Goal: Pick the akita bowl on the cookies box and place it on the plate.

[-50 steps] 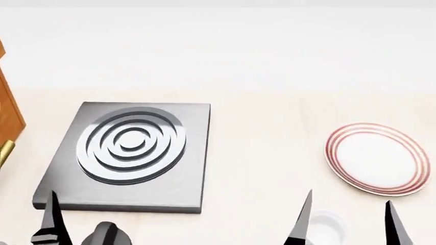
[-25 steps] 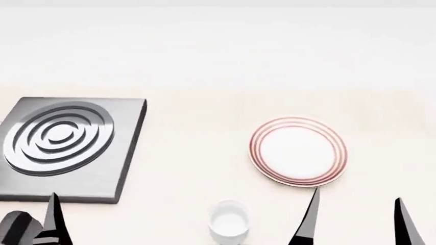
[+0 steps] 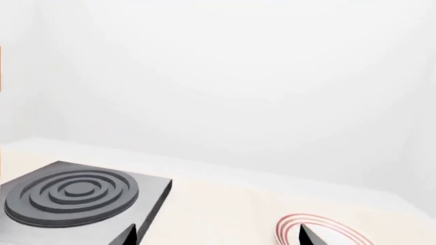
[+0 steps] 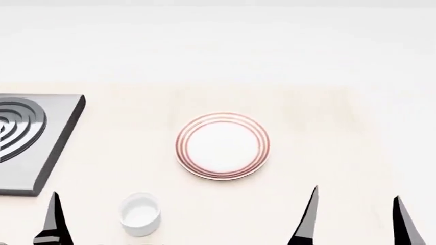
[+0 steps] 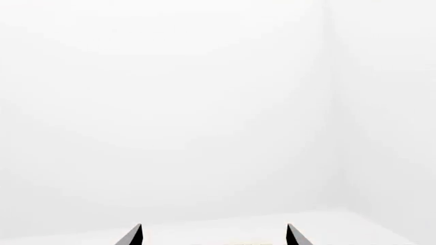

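Plate (image 4: 223,146) sits mid-frame in the head view on the pale counter (image 4: 327,127), white with red rings, nothing on it. Small white cup (image 4: 140,214) lower left of the plate, apart from it. Dark grey stove burner slab (image 4: 27,143) with concentric rings at the left edge, cut off by the frame. Akita bowl and cookies box not in any view.

Right gripper (image 4: 354,222): two dark fingers (image 4: 306,219) poke up at lower right, spread wide, nothing between them; the right wrist view shows the same two tips apart against blank white wall. Left gripper: only one finger (image 4: 53,219) seen at lower left in the head view. In the left wrist view two tips show (image 3: 307,236) at the bottom edge, well apart, holding nothing; burner at lower left, plate rim at bottom right.
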You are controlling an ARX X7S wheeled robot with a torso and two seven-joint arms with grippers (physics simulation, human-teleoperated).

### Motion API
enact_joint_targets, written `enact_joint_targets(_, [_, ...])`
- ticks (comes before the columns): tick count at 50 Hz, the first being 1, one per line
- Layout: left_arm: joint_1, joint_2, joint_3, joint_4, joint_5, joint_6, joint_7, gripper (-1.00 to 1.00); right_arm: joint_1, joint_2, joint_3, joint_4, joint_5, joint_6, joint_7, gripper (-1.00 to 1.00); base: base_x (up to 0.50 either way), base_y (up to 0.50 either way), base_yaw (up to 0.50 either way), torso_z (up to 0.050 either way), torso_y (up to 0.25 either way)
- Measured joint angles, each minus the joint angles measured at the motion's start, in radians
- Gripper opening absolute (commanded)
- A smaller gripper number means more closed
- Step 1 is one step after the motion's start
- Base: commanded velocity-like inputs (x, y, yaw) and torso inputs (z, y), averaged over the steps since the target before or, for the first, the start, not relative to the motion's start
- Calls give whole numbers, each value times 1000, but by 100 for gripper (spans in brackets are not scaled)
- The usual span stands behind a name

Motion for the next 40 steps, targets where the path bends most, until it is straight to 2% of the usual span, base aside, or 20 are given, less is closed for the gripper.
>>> enact_joint_targets(3, [-1,-2,1,1,-1,-2,-2,100,3,5,-3,0,10,12,-2,100,-1,-448,0,0,0])
enact_joint_targets(12, [-3,-4,4,0,-6,-2,-9,100,6,15,-25,12,-9,18,-5,100,16,0,0,0,0])
enact_joint_targets(33, [0,-12,9,-5,-4,9,-26,100,-6,33,-52,12,-17,-15,-15,100,494,0,0,0,0])
enact_joint_targets(40, [1,-16,9,-5,-12,16,-25,100,-9,29,-55,18,-34,-30,-3,100,40,0,0,41,0])
